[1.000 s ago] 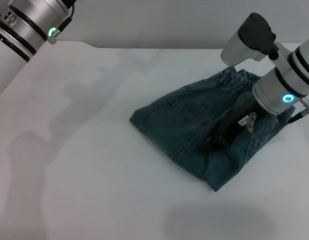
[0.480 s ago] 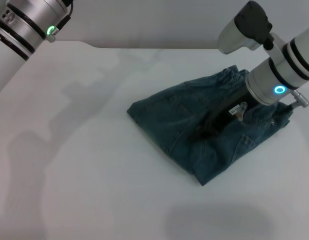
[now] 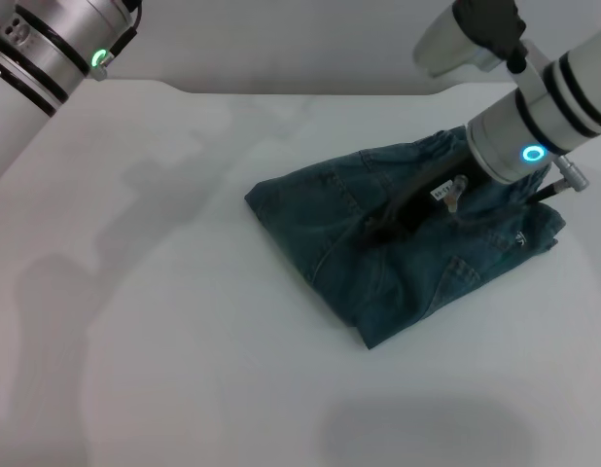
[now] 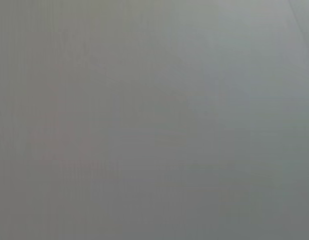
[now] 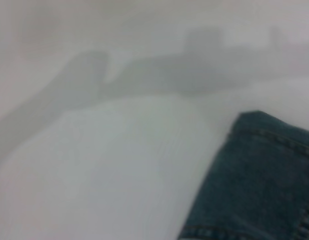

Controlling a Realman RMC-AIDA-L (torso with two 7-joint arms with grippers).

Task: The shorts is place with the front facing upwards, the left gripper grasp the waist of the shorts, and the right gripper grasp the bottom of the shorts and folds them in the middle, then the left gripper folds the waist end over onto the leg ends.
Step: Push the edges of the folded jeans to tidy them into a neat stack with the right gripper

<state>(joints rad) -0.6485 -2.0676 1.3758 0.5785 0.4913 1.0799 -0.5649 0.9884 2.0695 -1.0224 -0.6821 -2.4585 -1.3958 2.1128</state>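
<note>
The denim shorts (image 3: 325, 214) lie bunched and folded on the white table (image 3: 184, 321), right of centre in the head view. Their elastic waist (image 3: 446, 144) is at the far right, beside my right arm. My right gripper (image 3: 393, 224) reaches down into the middle of the cloth, its dark fingers shut on a fold of the denim. A white label (image 3: 442, 190) shows on the gripper just above the fingers. The right wrist view shows one hemmed corner of the shorts (image 5: 264, 175) on the table. My left arm (image 3: 57, 49) is raised at the far left, its gripper out of view.
The table's far edge (image 3: 310, 93) runs across the top of the head view. Arm shadows fall on the left part of the table (image 3: 57, 282). The left wrist view shows only plain grey.
My right arm has pulled back and up, and the shorts have slid with it toward the far left. The near corner of the cloth has moved away from the front edge.
</note>
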